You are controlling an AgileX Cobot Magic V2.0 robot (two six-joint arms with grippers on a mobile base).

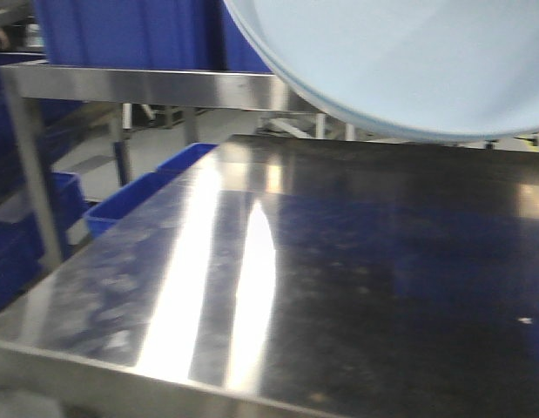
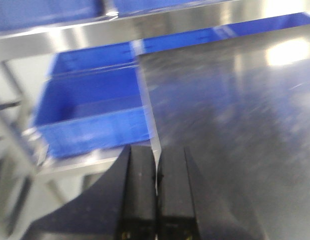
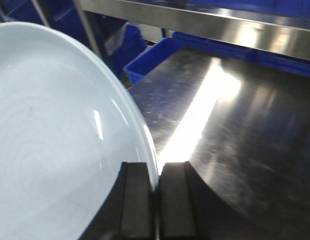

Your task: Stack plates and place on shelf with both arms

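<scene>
Off the table's (image 1: pixel 339 287) left edge, blue bins (image 1: pixel 121 205) are sitting lower than the top; at least two are showing. Near that same left edge the left claw (image 2: pixel 156 160) is hovering with its two fingers pressed together on nothing, so it is closed and empty, though this view is blurred. Beyond the table's far edge the shelf (image 1: pixel 147 85) is running as one long rail, its long axis lying left to right across the whole scene and standing higher than the tabletop. Over the table's right half the plate (image 1: pixel 408 61) is hanging in the air, touching neither table nor shelf. The right claw (image 3: pixel 156 170) is clamping its rim edge-on, one finger on each face, and the plate is spreading out to the left of that claw. The rail is lying ahead of the claw and upward, so the coming move is likely turning on carrying the plate forward and up over that rail, and the right arm is the one placed for it. One plate is showing for certain; whether a second is nested against it I cannot tell. One shelf, one table and two claws are in view.
</scene>
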